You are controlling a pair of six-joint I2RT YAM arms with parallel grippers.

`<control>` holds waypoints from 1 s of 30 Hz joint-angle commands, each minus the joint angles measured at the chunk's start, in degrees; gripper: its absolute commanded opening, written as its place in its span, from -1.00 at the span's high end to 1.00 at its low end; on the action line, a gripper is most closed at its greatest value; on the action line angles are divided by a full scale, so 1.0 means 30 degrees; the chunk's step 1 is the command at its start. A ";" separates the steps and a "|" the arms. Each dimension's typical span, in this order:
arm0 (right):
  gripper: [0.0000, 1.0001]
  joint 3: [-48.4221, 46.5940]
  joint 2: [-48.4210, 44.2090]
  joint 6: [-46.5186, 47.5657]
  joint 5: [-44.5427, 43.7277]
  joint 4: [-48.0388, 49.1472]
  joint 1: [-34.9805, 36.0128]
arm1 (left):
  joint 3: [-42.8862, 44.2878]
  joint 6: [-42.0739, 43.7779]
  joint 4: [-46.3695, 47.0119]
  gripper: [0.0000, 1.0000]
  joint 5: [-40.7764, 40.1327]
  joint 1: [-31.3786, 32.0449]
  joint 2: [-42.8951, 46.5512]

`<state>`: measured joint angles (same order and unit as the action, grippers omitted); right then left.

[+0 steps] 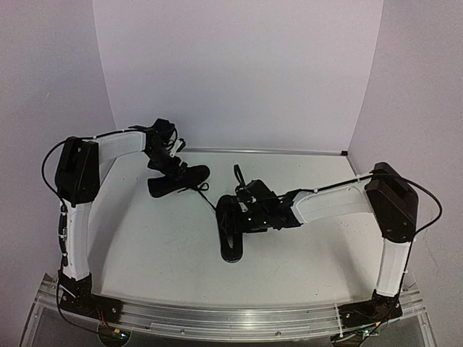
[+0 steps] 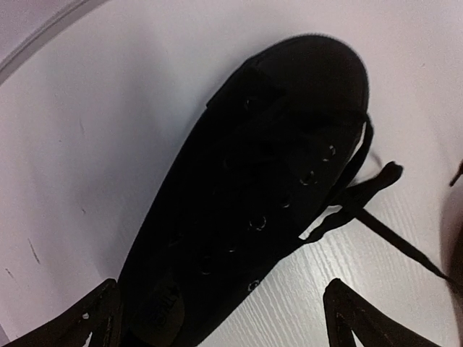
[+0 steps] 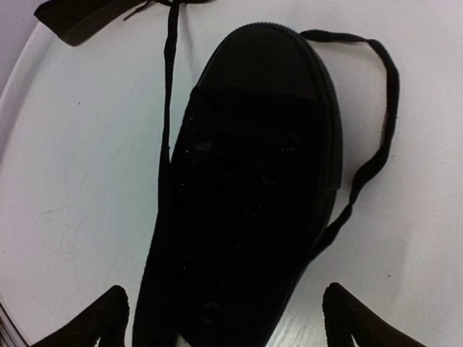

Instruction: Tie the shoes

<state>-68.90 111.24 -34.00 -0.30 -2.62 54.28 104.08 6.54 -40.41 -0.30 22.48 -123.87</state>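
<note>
- The far black low-cut cloth shoe (image 1: 181, 179) lies left of centre in the overhead frame on the white surface (image 1: 145, 246), with its toe toward the right.
- The left pincer (image 2: 224, 322) hangs over that shoe's heel end. Its fingers (image 2: 90, 322) stand wide apart at the bottom corners of the wrist frame, straddling the shoe and clamped on nothing.
- A thin black lace (image 2: 362, 199) trails loose off the shoe's right side onto the surface.
- The near black low-cut cloth shoe (image 1: 231, 238) sits at the centre of the overhead frame, toe toward the top edge.
- The right pincer (image 3: 228, 322) is over this shoe's heel end, its fingers spread at the lower corners and holding nothing.
- A loose black lace loop (image 3: 376, 137) curls at this shoe's right. A second black strand (image 3: 168, 79) runs up the left of the frame toward the other shoe in the upper left corner.
</note>
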 commanded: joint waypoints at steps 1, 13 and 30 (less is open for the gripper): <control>-0.78 -0.1193 0.1455 -0.0157 0.0951 -0.0062 -0.0079 | 0.1538 0.1508 -0.2665 -0.84 -0.0778 -0.0095 -0.1685; -0.57 -0.0239 0.2704 -0.2076 0.0799 0.0055 -0.0323 | -0.0255 -0.1585 -0.1302 0.70 -0.0284 -0.2538 0.0129; -0.56 0.2386 -0.0437 -0.3075 0.2685 0.2378 0.0008 | -0.2061 -0.4605 -0.0838 -0.01 -0.0512 -0.3764 0.2296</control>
<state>-65.12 114.33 -42.16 4.38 5.15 53.35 100.87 -4.77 -45.58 -2.91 10.65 -126.04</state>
